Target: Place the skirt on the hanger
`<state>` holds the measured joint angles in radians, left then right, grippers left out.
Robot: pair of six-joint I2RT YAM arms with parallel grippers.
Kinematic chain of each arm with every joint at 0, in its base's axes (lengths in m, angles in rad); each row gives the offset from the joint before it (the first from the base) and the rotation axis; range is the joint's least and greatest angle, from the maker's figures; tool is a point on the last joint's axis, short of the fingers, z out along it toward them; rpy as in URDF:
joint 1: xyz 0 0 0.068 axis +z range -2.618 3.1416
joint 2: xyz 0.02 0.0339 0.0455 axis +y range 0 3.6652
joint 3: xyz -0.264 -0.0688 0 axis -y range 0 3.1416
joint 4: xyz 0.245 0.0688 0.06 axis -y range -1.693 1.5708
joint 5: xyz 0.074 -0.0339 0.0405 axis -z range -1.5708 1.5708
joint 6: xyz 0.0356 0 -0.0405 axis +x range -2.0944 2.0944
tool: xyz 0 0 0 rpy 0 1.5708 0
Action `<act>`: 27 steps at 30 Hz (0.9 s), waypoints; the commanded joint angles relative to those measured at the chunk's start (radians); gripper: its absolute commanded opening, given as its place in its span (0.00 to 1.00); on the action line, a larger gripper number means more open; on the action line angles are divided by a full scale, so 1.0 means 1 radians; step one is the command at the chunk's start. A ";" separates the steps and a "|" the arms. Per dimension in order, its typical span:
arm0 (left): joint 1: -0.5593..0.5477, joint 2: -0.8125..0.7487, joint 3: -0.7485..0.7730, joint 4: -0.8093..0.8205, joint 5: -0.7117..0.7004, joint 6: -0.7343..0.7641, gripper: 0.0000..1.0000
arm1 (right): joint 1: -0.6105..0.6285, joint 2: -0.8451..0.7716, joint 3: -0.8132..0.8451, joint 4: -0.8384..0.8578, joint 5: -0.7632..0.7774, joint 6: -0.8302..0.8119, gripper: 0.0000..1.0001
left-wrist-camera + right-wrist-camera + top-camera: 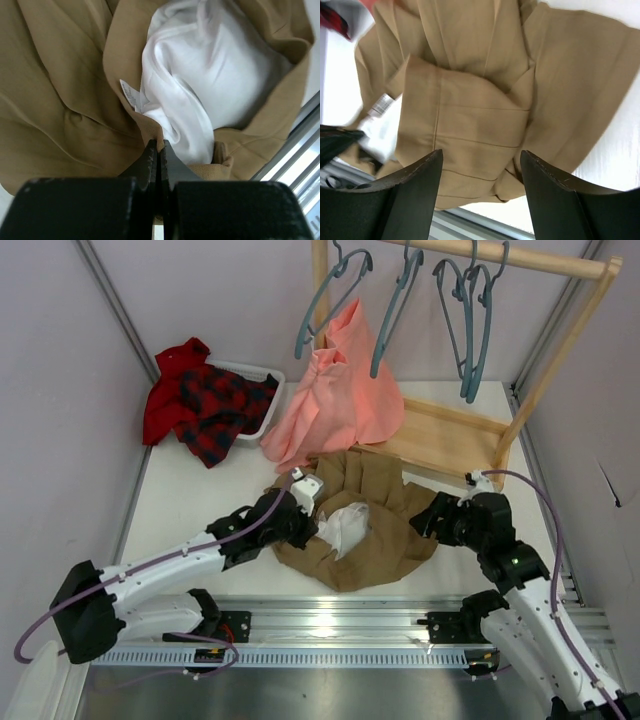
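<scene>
The top camera is looking down from above and behind the arms (170, 565), taking in the whole table (190, 510). Each wrist camera is peering past its own fingers (172, 167), very close, at the skirt (385, 540); both seem to be catching its white lining (200, 75), blurred on the right.

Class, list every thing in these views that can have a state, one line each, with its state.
skirt: crumpled on the table, white lining showing, on no hanger
left gripper: shut, pinching the skirt's edge
right gripper: open at the skirt, holding nothing
hangers: hooked on the wooden rail, none carrying the skirt
pink garment: bunched against the rack
plaid garment: spilling from the white basket
</scene>
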<state>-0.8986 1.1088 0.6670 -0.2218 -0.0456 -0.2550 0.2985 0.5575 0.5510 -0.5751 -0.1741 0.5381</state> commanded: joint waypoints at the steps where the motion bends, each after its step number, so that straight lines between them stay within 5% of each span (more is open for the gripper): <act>1: -0.003 -0.072 0.011 0.071 -0.030 -0.038 0.01 | 0.039 0.100 0.040 0.095 -0.041 -0.053 0.69; 8: -0.005 -0.122 0.089 0.055 -0.042 -0.032 0.02 | 0.270 0.301 0.197 0.192 0.033 -0.128 0.71; 15: -0.003 -0.165 0.072 0.015 -0.066 -0.026 0.02 | 0.372 0.482 0.424 0.063 0.346 -0.021 0.75; 27: -0.003 -0.280 -0.020 -0.014 -0.163 -0.084 0.03 | 0.433 0.590 0.305 0.072 0.383 -0.038 0.64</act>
<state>-0.8993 0.8574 0.6601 -0.2539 -0.1650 -0.3058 0.7094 1.1454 0.8970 -0.5133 0.1886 0.4892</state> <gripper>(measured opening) 0.030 0.658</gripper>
